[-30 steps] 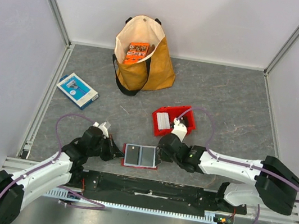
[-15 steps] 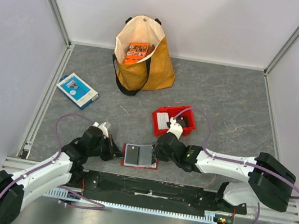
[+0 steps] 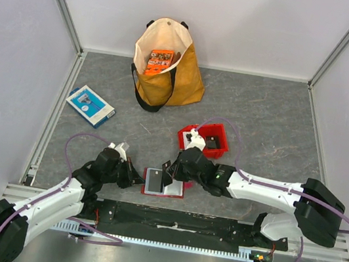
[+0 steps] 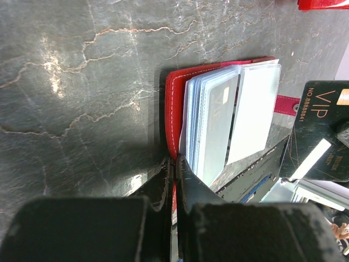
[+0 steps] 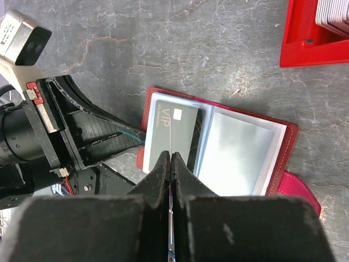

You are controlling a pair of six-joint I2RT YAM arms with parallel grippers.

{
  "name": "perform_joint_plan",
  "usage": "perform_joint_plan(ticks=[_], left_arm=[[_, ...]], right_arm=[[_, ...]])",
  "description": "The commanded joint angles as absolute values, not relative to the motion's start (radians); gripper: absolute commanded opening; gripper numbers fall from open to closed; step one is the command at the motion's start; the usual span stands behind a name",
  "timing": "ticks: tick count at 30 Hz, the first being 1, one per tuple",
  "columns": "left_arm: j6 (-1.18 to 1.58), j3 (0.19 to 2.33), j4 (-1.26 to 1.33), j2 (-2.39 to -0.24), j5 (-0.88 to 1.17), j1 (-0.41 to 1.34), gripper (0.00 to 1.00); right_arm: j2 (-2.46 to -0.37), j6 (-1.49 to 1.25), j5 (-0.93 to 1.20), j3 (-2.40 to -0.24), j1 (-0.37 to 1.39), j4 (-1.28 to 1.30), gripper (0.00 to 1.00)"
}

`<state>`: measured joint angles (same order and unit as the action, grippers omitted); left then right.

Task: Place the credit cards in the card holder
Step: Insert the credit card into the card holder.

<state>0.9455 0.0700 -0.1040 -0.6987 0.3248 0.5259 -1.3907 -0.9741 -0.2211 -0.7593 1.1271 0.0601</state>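
Two pairs of fingers we see pressed shut, left fingers (image 4: 188, 183) pinching the open wallet's (image 4: 173, 109) left edge on the bench (image 3: 263, 118), right fingers (image 5: 157, 183) pinching a dark card (image 4: 320, 128) just over the wallet.

Not much to read here. Left wrist view: the dark card (image 4: 322, 136) standing just right of the red wallet (image 4: 173, 103) says "VIP" in thin pale letters. Along its edge is "NO." and then a run of digits, mostly 8s, though I can't swear to the last ones. Right wrist view: another dark card (image 5: 185, 134), lying in the open wallet, also says "VIP". The print on the orange packet (image 3: 159, 61) and the blue-and-white box (image 3: 90, 105), both well beyond the wallet, is too small to read.
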Motion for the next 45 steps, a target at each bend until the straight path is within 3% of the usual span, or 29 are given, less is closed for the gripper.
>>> perform_joint_plan(ticks=[1, 12, 32, 45], left_arm=[[0.939, 0.098, -0.101, -0.698, 0.333, 0.526, 0.02], [0.934, 0.136, -0.135, -0.666, 0.339, 0.528, 0.02], [0.934, 0.233, -0.135, -0.626, 0.431, 0.528, 0.02], [0.939, 0.265, -0.132, -0.615, 0.469, 0.528, 0.02]], right_arm=[[-1.402, -0.953, -0.210, -0.790, 1.132, 0.046, 0.00], [-1.381, -0.954, -0.316, -0.775, 1.129, 0.159, 0.00], [-1.552, -0.983, -0.261, -0.778, 1.127, 0.149, 0.00], [-1.499, -0.979, -0.319, -0.772, 1.126, 0.189, 0.00]])
